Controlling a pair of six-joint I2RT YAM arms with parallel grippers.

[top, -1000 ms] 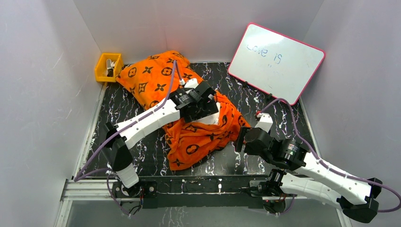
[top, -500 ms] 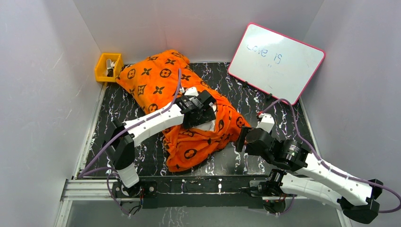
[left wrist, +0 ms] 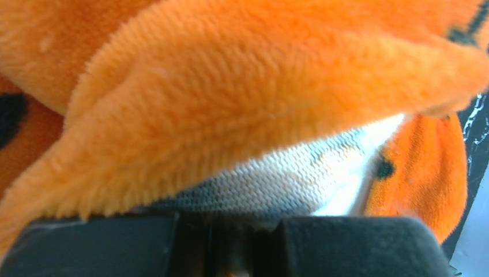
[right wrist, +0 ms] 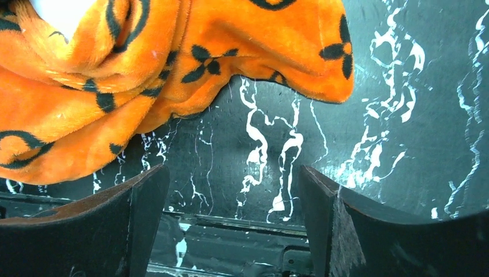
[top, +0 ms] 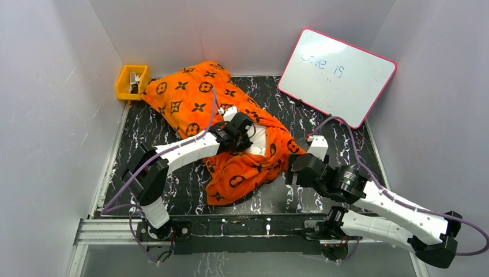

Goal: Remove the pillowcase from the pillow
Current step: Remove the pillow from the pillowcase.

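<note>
The bright-orange pillowcase (top: 190, 98) with black motifs lies diagonally across the black marbled table (top: 340, 138), bunched at its near end. The white pillow (top: 260, 138) shows through the opening there. My left gripper (top: 245, 134) is pushed into that opening. In the left wrist view its jaws stand almost together at the left gripper (left wrist: 230, 225), pinching the white woven pillow (left wrist: 288, 179) under an orange flap of pillowcase (left wrist: 230, 98). My right gripper (top: 293, 170) stands open and empty just right of the bunched cloth. In the right wrist view, the right gripper (right wrist: 230, 184) hangs over bare table below the pillowcase (right wrist: 115, 69).
A pink-framed whiteboard (top: 337, 72) leans at the back right. A yellow bin (top: 131, 82) sits in the back left corner. White walls enclose the table on three sides. The metal rail with the arm bases (top: 242, 228) runs along the near edge.
My left gripper dropped into the pillowcase opening and went from wide open to shut on the white fabric. The right gripper crept slightly toward the cloth and widened a little.
</note>
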